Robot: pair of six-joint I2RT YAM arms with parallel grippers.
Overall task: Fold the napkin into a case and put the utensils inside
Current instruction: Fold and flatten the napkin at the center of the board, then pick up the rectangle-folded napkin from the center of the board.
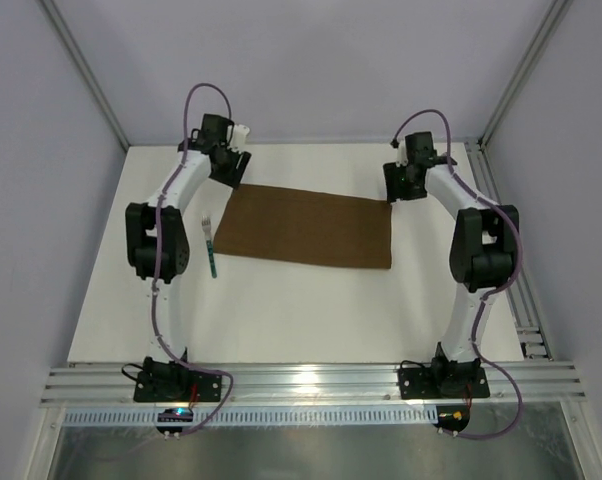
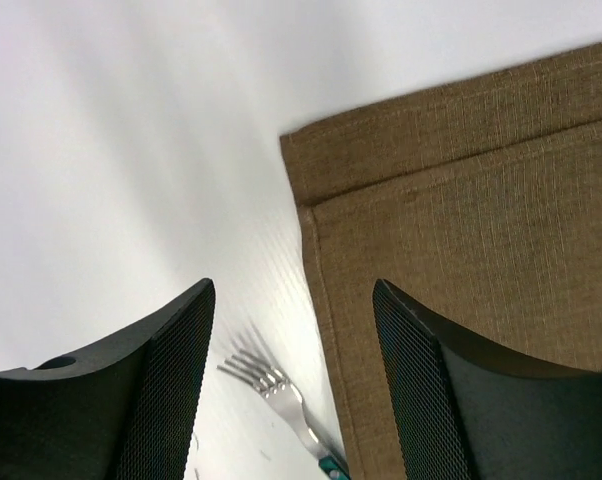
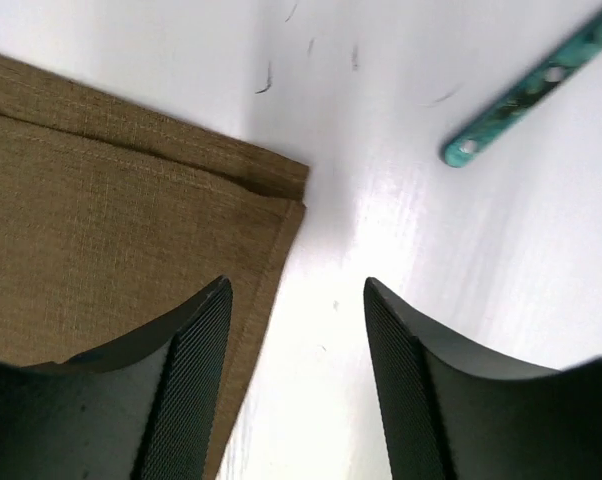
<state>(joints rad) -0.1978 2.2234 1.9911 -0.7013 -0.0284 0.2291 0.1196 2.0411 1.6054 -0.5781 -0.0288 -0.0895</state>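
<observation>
The brown napkin [image 1: 306,228] lies flat on the white table as a wide two-layer rectangle, not a narrow case. Its doubled hem shows at the corner in both wrist views [image 2: 461,200] [image 3: 111,220]. My left gripper [image 1: 233,172] [image 2: 294,290] hovers open over the napkin's far left corner, holding nothing. My right gripper [image 1: 396,188] [image 3: 297,285] stands open at the far right corner, also holding nothing. The fork [image 1: 210,245] [image 2: 271,380] lies just left of the napkin. A utensil's teal handle [image 3: 526,95] lies on the table beyond the right corner; its other end is out of frame.
An aluminium rail [image 1: 526,310] runs along the table's right side, and a slotted rail [image 1: 311,385] crosses the front between the two arm bases. White walls close in the back and sides.
</observation>
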